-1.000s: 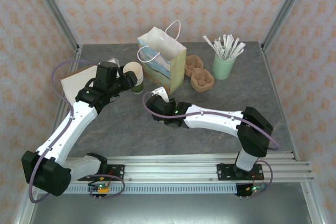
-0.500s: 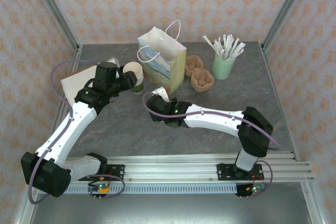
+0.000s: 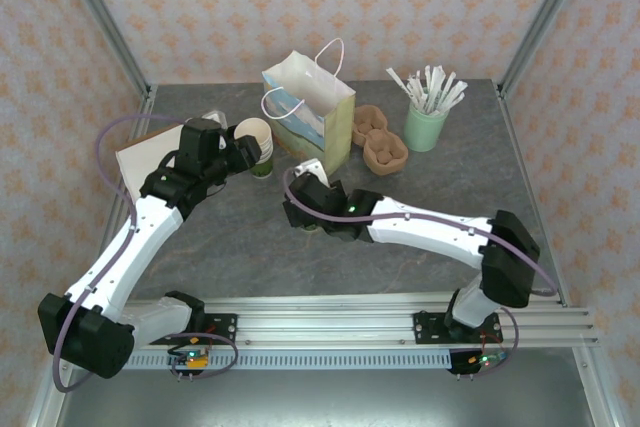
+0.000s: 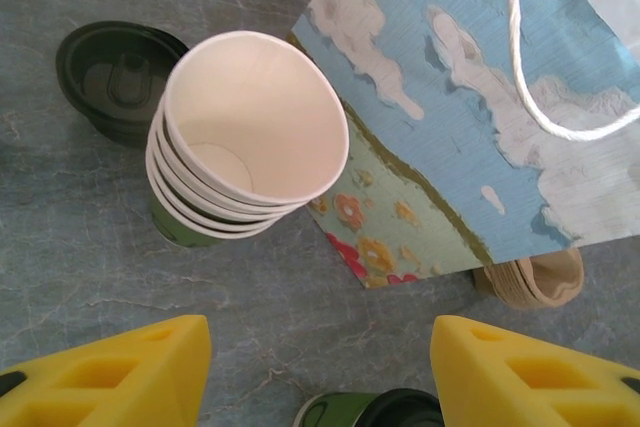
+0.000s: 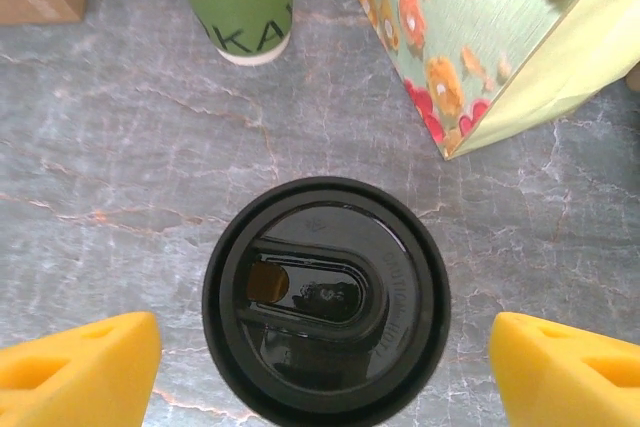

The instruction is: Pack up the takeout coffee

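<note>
1. The right gripper has its jaws spread wide, flanking the takeout coffee at 9 and 3 o'clock, clear of its black lid.
2. The left gripper has its jaws parted and holds nothing; the stack of cups stands at 12 o'clock.
3. The gift bag stands at 1 o'clock from the coffee on the grey table.

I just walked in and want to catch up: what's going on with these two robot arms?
The right gripper hangs directly over the lidded coffee cup, jaws open on either side of its black lid without touching it. The cup stands on the table near a corner of the paper bag, not yet packed. The left gripper hovers open near the stack of lidless cups, holding nothing.
</note>
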Tool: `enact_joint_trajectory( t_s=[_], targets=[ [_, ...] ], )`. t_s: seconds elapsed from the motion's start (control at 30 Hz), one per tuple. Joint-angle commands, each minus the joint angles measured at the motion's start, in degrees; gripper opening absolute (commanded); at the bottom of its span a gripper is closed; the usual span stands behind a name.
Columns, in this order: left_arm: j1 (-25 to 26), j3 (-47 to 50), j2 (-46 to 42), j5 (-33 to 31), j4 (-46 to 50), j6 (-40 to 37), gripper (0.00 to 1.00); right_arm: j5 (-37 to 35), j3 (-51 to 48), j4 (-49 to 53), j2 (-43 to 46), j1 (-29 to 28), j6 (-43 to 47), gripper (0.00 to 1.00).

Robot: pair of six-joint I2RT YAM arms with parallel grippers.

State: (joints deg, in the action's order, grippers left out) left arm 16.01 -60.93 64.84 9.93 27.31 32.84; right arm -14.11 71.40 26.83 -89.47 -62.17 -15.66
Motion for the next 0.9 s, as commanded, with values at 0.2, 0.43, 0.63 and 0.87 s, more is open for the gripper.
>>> enact_joint_trajectory(
  t_s=[0.2, 0.43, 0.63, 0.87],
  targets=[
    [7.69, -3.67, -2.42, 3.47, 0.24, -7.6, 0.69, 2.03, -3.29, 6.78, 17.93, 7.09, 5.0, 0.86],
    [9.89, -9.17, 2.27, 2.6, 2.12, -7.85, 0.7, 11.98, -7.51, 2.55, 23.49, 24.46, 5.95, 0.86],
    [10.25, -13.12, 4.78, 0.96, 4.33, -7.11, 0.7, 22.0, -5.1, -1.72, 13.27, 38.24, 10.1, 0.82],
    [10.26, -12.86, 4.24, -0.72, 4.33, -6.78, 0.71, 24.98, 3.64, -1.8, -1.71, 44.03, 15.47, 0.72]
  ],
)
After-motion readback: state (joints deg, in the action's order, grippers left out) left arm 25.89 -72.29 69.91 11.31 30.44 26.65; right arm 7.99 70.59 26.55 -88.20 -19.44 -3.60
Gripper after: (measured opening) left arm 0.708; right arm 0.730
